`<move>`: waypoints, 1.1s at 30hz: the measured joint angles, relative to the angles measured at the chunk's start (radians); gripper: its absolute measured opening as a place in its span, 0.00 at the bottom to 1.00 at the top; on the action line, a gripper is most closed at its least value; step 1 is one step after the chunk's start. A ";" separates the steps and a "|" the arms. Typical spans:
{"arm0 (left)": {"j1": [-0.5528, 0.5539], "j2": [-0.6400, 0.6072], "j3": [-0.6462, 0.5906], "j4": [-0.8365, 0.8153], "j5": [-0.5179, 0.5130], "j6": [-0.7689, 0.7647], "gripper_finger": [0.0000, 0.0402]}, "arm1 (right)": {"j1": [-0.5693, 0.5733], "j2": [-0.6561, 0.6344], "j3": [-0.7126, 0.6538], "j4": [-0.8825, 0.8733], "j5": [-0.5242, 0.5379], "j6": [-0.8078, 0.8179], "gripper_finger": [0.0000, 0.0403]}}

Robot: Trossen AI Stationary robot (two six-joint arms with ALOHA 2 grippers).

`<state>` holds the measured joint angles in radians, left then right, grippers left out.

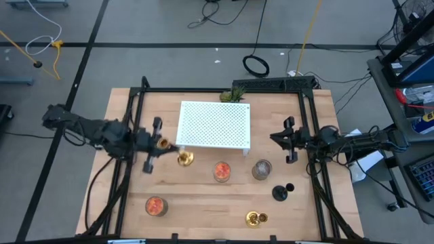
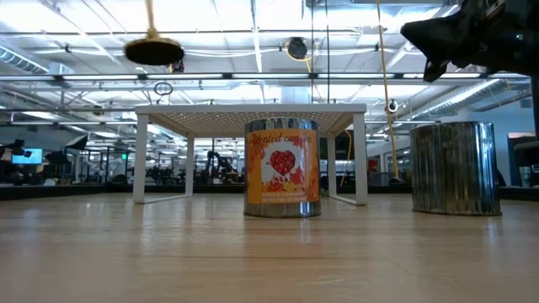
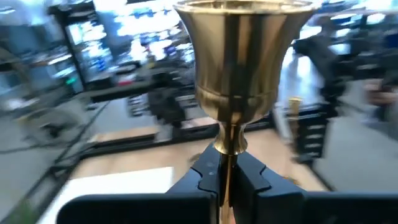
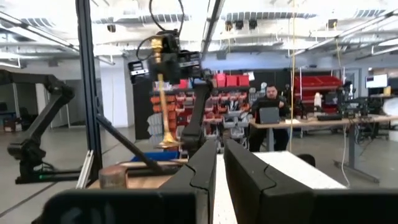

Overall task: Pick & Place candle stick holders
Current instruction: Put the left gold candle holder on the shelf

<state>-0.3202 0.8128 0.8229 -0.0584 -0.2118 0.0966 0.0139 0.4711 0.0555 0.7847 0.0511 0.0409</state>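
My left gripper (image 1: 157, 144) is shut on a gold candlestick holder (image 4: 163, 93), held high above the table's left half. Its cup (image 3: 242, 50) is up and its round base (image 2: 154, 50) is down. A second gold holder (image 1: 256, 218) stands on its base near the front edge. The black holder (image 1: 282, 192) stands on its base at the front right. My right gripper (image 1: 290, 140) hangs shut and empty above the table's right side, beside the white rack (image 1: 213, 125). My left gripper pinches the gold holder's thin stem (image 3: 227, 163) between its two fingers, just under the cup. The fingers come level from the table's left side and lie across the stem. The holder hangs about upright, and its base (image 4: 168, 142) is lifted clear of the table.
A white perforated rack on legs (image 2: 253, 114) stands at the table's far middle. Two orange candle tins (image 1: 222, 171) (image 1: 156, 206) and a silver tin (image 1: 262, 169) stand in front of it. A black frame (image 1: 308, 135) borders the table. A person (image 4: 270, 102) sits far off in the room.
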 joint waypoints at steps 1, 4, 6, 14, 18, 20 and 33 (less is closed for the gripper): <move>0.033 0.017 0.031 -0.018 0.000 -0.001 0.03 | 0.000 0.003 0.000 0.013 0.000 0.000 0.07; 0.137 0.072 0.116 -0.031 -0.001 0.003 0.03 | 0.000 0.012 0.000 0.041 0.000 0.008 0.07; 0.212 0.106 0.165 -0.061 0.001 0.004 0.03 | 0.000 0.019 0.000 0.042 0.000 0.039 0.07; 0.516 0.220 0.237 -0.088 0.099 0.006 0.03 | 0.000 0.051 0.000 0.042 -0.003 0.111 0.07; 0.639 0.282 0.237 -0.090 0.144 -0.023 0.03 | 0.000 0.066 0.000 0.042 -0.003 0.113 0.07; 0.697 0.308 0.237 -0.085 0.155 -0.027 0.03 | 0.001 0.071 0.000 0.041 -0.003 0.113 0.07; 0.862 0.382 0.235 -0.079 0.298 -0.030 0.03 | 0.001 0.077 0.000 0.109 -0.003 0.111 0.07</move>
<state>0.5416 1.1949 1.0580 -0.1373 0.0865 0.0662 0.0151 0.5476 0.0555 0.8940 0.0480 0.1522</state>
